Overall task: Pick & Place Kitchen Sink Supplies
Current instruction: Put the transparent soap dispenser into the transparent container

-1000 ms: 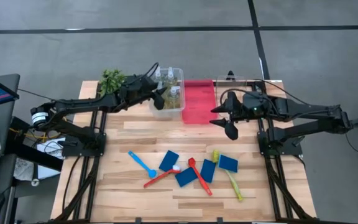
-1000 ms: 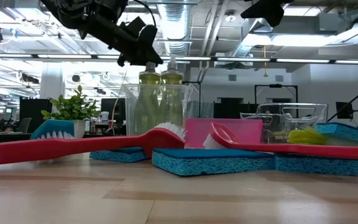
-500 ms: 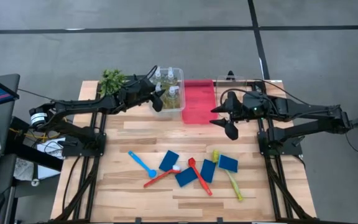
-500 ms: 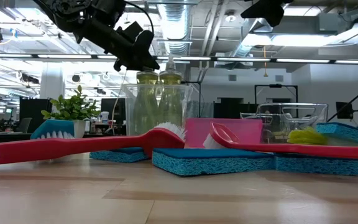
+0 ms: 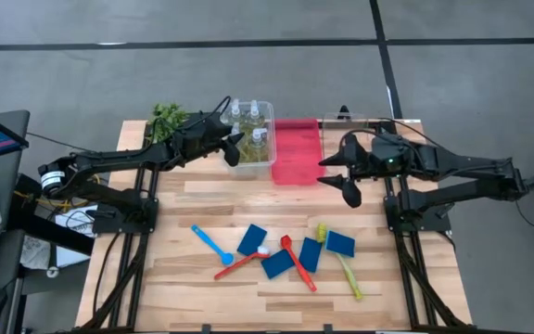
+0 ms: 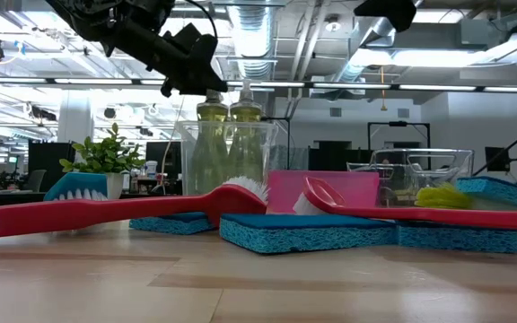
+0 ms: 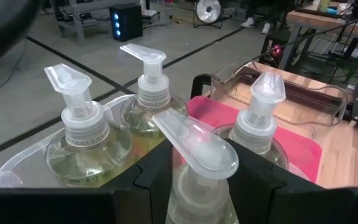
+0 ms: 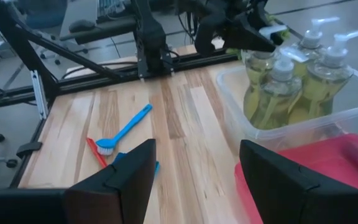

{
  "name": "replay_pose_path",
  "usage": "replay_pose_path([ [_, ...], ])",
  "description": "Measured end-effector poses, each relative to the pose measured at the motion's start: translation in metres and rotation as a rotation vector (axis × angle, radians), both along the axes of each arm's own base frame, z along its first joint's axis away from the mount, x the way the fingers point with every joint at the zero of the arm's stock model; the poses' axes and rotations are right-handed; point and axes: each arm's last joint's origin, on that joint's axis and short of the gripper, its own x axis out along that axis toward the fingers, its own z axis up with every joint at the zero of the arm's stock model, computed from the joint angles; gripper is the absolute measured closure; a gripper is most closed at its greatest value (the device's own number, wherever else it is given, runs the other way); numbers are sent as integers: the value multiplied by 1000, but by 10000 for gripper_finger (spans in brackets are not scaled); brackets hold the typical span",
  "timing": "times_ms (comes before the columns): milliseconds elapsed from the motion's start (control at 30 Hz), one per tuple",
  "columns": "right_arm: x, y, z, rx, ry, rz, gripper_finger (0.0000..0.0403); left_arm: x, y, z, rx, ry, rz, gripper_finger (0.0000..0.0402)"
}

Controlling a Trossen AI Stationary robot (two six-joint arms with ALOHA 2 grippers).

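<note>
Four clear bottles of yellow-green liquid stand inside the clear bin at the table's far side. My left gripper is open at the bin's left wall, above it in the low view. Its fingers stand on either side of the nearest bottle's pump neck. My right gripper hangs open above the table, right of the red bin. Blue sponges and brushes in blue, red and yellow-green lie flat on the near half of the table. My left gripper comes slanting down from the table's left, with one finger on each side of the nearest bottle's neck, below its white pump top. The bottle stands upright in the bin. Whether the fingers touch it, I cannot tell.
A small green plant stands left of the clear bin. A second clear bin sits at the far right corner. Bare wood runs across the middle of the table between the bins and the sponges.
My left gripper has drawn back a little toward the table's left edge and risen slightly, while the bottles stay in the bin. My right gripper has shifted slightly toward the right edge.
</note>
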Motion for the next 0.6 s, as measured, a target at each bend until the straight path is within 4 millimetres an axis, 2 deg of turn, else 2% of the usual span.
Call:
replay_pose_path([
  [600, -44, 4, 18, -12, -159, 0, 178, 0, 0, 0, -1, -2, 2, 266],
])
